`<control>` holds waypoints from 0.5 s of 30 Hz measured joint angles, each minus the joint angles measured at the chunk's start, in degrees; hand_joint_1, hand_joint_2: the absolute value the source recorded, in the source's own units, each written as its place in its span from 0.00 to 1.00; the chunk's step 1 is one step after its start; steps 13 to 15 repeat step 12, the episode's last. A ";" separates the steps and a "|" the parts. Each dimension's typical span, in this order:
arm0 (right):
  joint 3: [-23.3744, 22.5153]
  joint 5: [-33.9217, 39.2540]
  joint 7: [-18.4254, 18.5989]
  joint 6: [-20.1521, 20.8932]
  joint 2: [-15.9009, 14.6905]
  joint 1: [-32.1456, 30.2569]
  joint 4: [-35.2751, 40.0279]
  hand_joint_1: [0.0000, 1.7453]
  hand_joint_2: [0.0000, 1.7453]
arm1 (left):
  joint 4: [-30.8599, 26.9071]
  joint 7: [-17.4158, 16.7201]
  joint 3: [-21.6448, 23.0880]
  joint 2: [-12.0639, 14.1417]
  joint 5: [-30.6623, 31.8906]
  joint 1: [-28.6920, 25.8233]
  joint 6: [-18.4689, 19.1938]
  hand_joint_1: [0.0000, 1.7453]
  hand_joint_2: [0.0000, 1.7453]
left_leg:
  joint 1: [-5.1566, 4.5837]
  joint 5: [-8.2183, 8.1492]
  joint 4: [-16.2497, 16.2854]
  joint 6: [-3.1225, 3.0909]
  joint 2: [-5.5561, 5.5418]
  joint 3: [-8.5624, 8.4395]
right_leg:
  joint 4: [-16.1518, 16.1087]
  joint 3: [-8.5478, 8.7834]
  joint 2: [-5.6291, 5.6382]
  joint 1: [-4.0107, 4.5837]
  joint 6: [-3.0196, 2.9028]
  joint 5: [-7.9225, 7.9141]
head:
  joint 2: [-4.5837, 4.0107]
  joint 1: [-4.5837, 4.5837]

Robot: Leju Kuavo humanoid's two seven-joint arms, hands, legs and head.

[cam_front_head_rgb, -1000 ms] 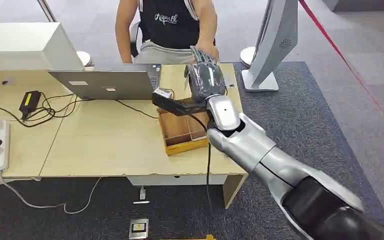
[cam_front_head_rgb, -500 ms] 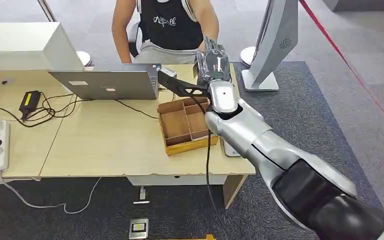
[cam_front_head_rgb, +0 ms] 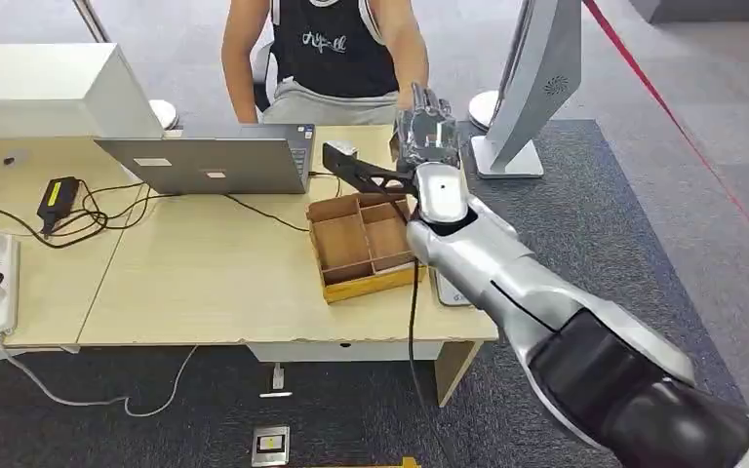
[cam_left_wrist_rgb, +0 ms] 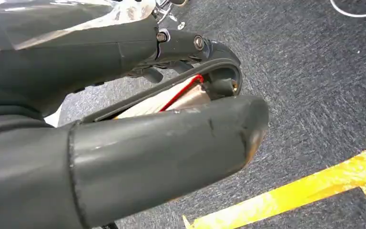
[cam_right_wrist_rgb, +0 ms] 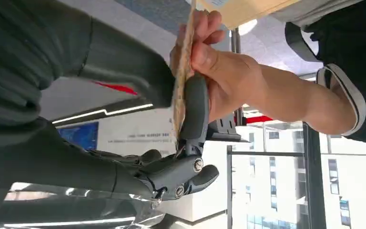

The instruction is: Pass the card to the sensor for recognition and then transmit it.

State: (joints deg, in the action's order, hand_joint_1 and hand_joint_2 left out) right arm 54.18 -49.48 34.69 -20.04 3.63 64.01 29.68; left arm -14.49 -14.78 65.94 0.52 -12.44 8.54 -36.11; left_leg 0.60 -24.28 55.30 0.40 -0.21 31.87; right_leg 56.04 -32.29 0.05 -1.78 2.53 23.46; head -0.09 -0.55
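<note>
Between right hand point(cam_right_wrist_rgb: 171, 90) fingers, card point(cam_right_wrist_rgb: 183, 71)

The card point(cam_right_wrist_rgb: 183, 71) shows edge-on, its face unreadable, partly covered by the right hand point(cam_right_wrist_rgb: 138, 109) and the person's hand point(cam_right_wrist_rgb: 219, 71). From the head, that hand point(cam_front_head_rgb: 427, 132) hides the card. At 12 o'clock the person point(cam_front_head_rgb: 336, 49) is cut off by the edge. The left hand point(cam_left_wrist_rgb: 124, 143) hides what it holds.

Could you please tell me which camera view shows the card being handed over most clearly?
The right wrist view: the thin tan card appears edge-on, pinched by the right hand while a person's hand grasps it. In the head view the right hand hides it. The left wrist view looks at carpet.
</note>
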 joint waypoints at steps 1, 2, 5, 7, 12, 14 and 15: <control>0.07 0.00 0.04 -0.04 -0.02 0.00 -0.11 0.00 1.00 | 0.00 0.00 0.02 0.00 0.02 0.01 0.04 0.00 0.00 | 0.00 0.00 0.00 0.00 0.00 0.00 | 0.00 0.00 0.00 0.00 0.00 0.00 | 0.02 0.02; 0.15 0.00 0.33 -0.35 -0.04 0.00 -0.31 0.00 0.00 | 0.00 0.00 0.05 0.00 0.06 0.03 0.09 0.00 0.00 | 0.00 0.00 0.00 0.00 0.01 -0.01 | 0.00 0.00 0.00 0.00 0.00 0.00 | 0.00 0.00; 0.37 -0.02 0.63 -1.05 -0.13 0.01 -0.74 0.00 0.00 | 0.00 0.00 0.09 0.00 0.13 0.02 0.09 0.00 0.00 | 0.00 0.00 0.00 0.00 0.01 -0.01 | 0.00 0.00 0.00 0.00 0.00 0.00 | 0.00 0.00; 0.48 -0.07 0.87 -1.07 -0.17 0.01 -1.01 0.00 0.00 | 0.00 0.00 0.11 0.00 0.20 0.03 0.11 0.00 0.00 | 0.00 0.00 0.00 0.00 0.01 -0.01 | 0.00 0.00 0.00 0.00 0.00 0.00 | 0.00 0.00; 0.94 -0.15 0.94 -1.36 -0.33 0.09 -1.66 0.00 0.00 | 0.02 0.00 0.22 0.00 0.22 0.03 0.15 0.00 0.00 | 0.00 0.00 0.00 0.00 0.01 0.00 | 0.00 0.00 0.00 0.00 0.00 0.00 | 0.00 0.00; 0.94 -0.15 0.94 -1.36 -0.33 0.09 -1.66 0.00 0.00 | 0.02 0.00 0.22 0.00 0.22 0.03 0.15 0.00 0.00 | 0.00 0.00 0.00 0.00 0.01 0.00 | 0.00 0.00 0.00 0.00 0.00 0.00 | 0.00 0.00; 0.94 -0.15 0.94 -1.36 -0.33 0.09 -1.66 0.00 0.00 | 0.02 0.00 0.22 0.00 0.22 0.03 0.15 0.00 0.00 | 0.00 0.00 0.00 0.00 0.01 0.00 | 0.00 0.00 0.00 0.00 0.00 0.00 | 0.00 0.00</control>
